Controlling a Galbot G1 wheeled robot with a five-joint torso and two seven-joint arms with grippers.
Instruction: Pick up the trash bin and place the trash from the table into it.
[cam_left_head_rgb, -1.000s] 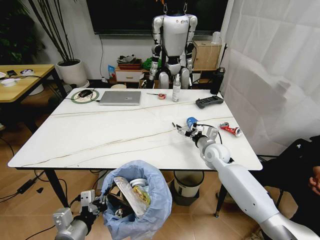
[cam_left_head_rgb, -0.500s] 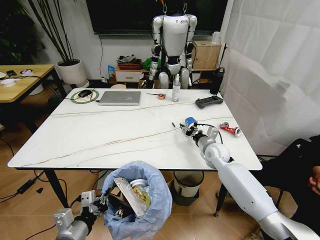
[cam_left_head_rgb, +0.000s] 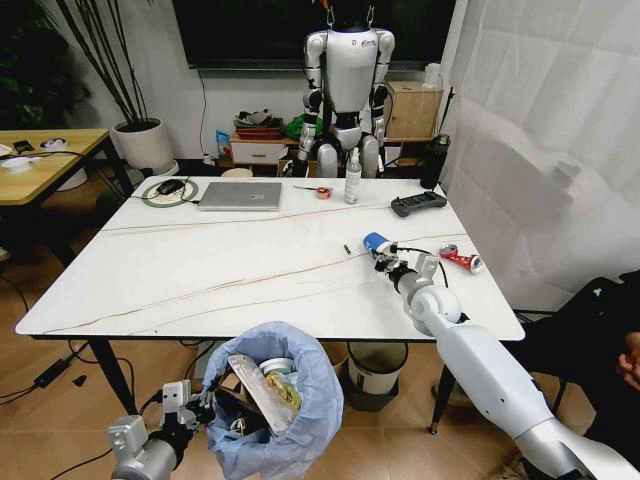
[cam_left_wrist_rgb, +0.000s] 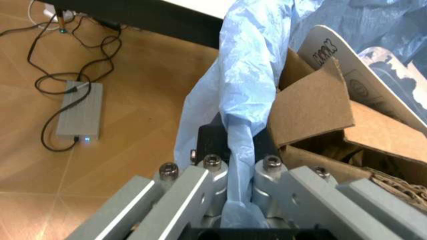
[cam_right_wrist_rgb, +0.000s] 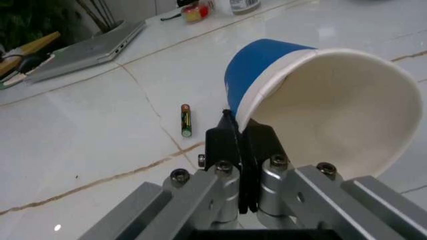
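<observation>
The right tool (cam_right_wrist_rgb: 244, 145) pinches the rim of the blue paper cup (cam_right_wrist_rgb: 320, 105) near the table's (cam_left_head_rgb: 230, 270) right edge, while the left tool (cam_left_wrist_rgb: 241, 172) grips the trash bin's (cam_left_head_rgb: 275, 405) blue liner below the front edge.

printed lettering shows on the white edge of a cardboard piece (cam_left_wrist_rgb: 331, 50) inside the trash bin (cam_left_wrist_rgb: 240, 95), seen from the left wrist; characters too blurred and skewed to read. faint print also on an adjacent cardboard panel (cam_left_wrist_rgb: 383, 75), unreadable. no other text, brand or number is legible.
</observation>
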